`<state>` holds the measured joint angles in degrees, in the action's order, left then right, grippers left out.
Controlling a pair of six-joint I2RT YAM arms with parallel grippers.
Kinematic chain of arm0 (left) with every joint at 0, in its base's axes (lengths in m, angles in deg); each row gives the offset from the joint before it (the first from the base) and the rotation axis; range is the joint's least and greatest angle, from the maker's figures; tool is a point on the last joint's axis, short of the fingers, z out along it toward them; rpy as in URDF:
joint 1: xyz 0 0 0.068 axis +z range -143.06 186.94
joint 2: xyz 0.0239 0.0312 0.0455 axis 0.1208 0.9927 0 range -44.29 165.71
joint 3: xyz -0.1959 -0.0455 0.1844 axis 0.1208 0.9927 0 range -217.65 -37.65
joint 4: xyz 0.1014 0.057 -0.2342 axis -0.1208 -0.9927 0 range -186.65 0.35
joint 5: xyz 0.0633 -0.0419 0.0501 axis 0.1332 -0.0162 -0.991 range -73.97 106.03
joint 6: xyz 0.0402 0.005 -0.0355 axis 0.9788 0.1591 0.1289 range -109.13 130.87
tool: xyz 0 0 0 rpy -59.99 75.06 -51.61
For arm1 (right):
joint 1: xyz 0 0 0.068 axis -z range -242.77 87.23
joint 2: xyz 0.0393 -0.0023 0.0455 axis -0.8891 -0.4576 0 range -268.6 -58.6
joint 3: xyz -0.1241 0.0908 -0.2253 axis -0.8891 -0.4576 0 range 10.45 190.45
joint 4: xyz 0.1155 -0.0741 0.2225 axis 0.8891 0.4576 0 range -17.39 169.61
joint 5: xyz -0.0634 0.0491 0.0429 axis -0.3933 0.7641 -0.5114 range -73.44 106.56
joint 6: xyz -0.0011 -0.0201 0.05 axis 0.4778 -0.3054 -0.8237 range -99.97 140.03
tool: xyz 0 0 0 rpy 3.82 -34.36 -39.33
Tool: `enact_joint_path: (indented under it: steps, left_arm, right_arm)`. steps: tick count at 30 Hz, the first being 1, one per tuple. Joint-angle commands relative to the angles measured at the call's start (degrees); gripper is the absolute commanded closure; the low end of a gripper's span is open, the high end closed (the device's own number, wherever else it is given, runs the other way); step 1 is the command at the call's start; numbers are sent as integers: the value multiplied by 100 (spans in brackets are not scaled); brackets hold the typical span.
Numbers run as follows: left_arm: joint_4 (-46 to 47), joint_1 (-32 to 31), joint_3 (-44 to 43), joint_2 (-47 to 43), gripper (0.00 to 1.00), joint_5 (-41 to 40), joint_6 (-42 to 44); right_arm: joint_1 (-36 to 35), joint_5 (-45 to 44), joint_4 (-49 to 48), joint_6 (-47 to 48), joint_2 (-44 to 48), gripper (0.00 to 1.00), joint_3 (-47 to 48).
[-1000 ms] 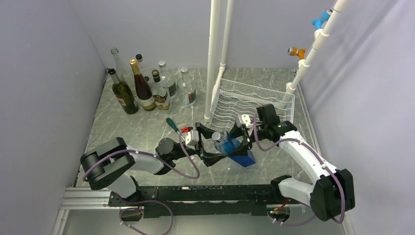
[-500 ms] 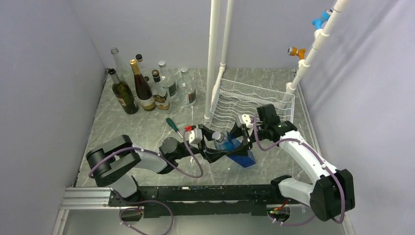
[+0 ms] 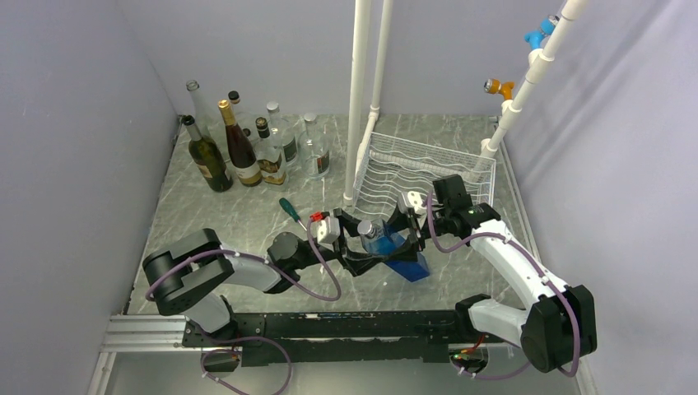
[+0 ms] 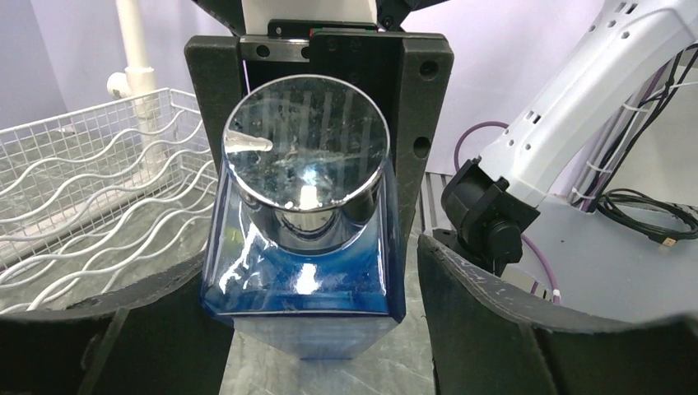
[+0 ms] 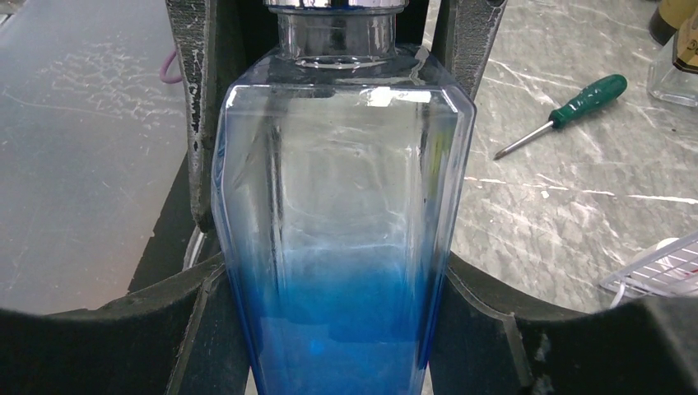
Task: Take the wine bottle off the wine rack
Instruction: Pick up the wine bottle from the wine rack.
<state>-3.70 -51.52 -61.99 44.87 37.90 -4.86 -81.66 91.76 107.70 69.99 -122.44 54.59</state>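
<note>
The wine bottle (image 3: 385,244), square glass with blue liquid in its lower part and a silver cap, is off the wine rack (image 3: 428,164). It sits tilted between the two arms just near of the rack, cap towards the left arm. Whether its base touches the table (image 3: 247,216) I cannot tell.

The right gripper (image 5: 337,329) is clamped on the bottle's body, one finger pressed against each flat side. The left gripper (image 4: 313,321) straddles the shoulder from the other end. One finger looks to be against the glass, but a thin gap shows at the other, so I cannot tell whether it grips.

Here is what I would worry about. If the right claw lets go before the left has a firm hold, the smooth glass could slip and the bottle drop or topple onto the stone top, the liquid end going first. If both hold and pull different ways, the bottle could twist out of one pair of fingers. A swing towards the far side could knock it back into the wire.

By count there is one rack with no bottle in it, one blue bottle in hand and seven standing bottles (image 3: 247,148) grouped at the far left. There is also one green-handled screwdriver (image 3: 289,209) lying left of the grippers, and two arms.
</note>
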Motion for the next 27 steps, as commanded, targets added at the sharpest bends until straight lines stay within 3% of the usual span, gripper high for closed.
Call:
enact_joint_path:
  steps: [1,20,24,27]
  left_arm:
    - [932,-109,20,-311,22,66,46]
    - [941,-235,-24,-475,27,-32,111]
    - [941,-252,-135,-453,52,1,-41]
    - [941,-256,-189,-474,66,29,-119]
  right_arm:
    - [-8,577,-265,93,194,100,341]
    - [18,562,-374,-18,179,100,305]
    - [18,547,-439,-103,183,100,289]
    - [21,544,-487,-155,177,100,280]
